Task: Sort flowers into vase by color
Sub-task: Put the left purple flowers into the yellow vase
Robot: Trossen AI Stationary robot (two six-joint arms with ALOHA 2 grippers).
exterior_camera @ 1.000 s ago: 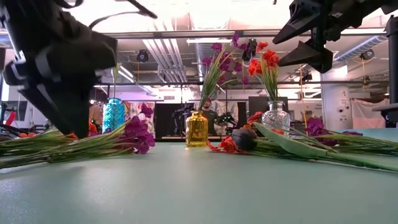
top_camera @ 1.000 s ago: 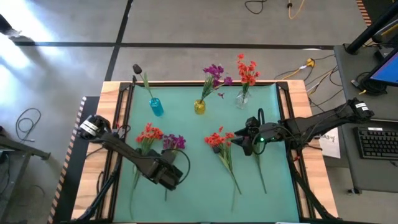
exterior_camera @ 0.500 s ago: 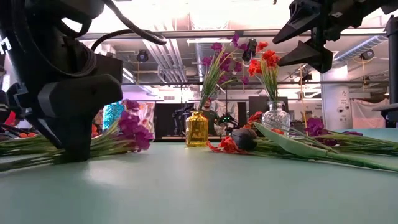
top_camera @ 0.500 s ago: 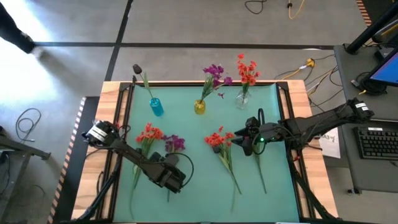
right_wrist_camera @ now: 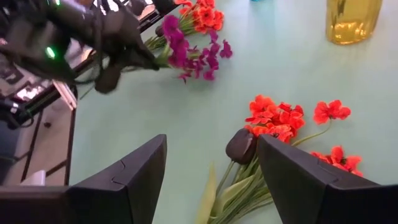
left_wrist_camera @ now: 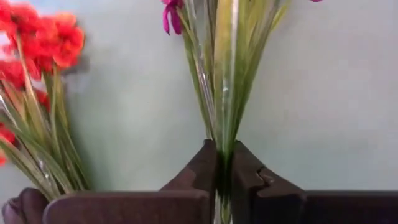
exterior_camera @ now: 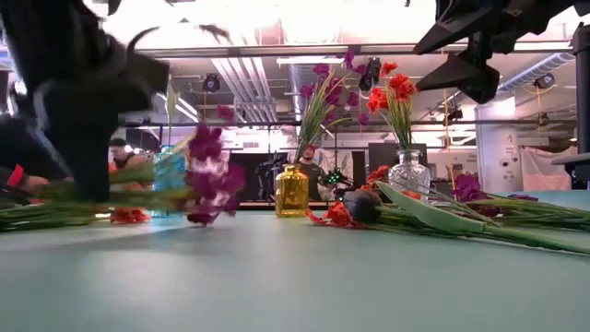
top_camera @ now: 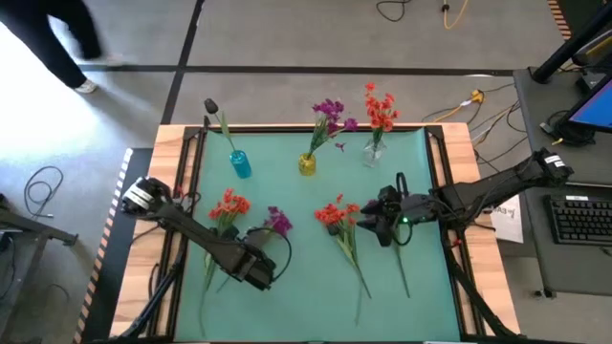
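The left gripper (left_wrist_camera: 224,171) has closed on the stems of the purple flower (top_camera: 278,222); a second ago its fingers stood apart above that bunch. The flower head now rides clear of the mat in the low view, so the pick-up step appears complete and transport to a vase should follow. The yellow vase (top_camera: 307,164) serves as landmark: it already holds purple blooms, making it the likely destination. The blue vase (top_camera: 240,164), to its left, holds a dark-budded stem. The clear vase (top_camera: 372,150), to its right, holds orange-red flowers. The held flower is in front of the yellow vase and slightly left. The right gripper (right_wrist_camera: 211,171), fingers spread and empty, hovers front-right of the yellow vase over a loose dark bud (right_wrist_camera: 241,145) and orange-red flowers (right_wrist_camera: 273,118).
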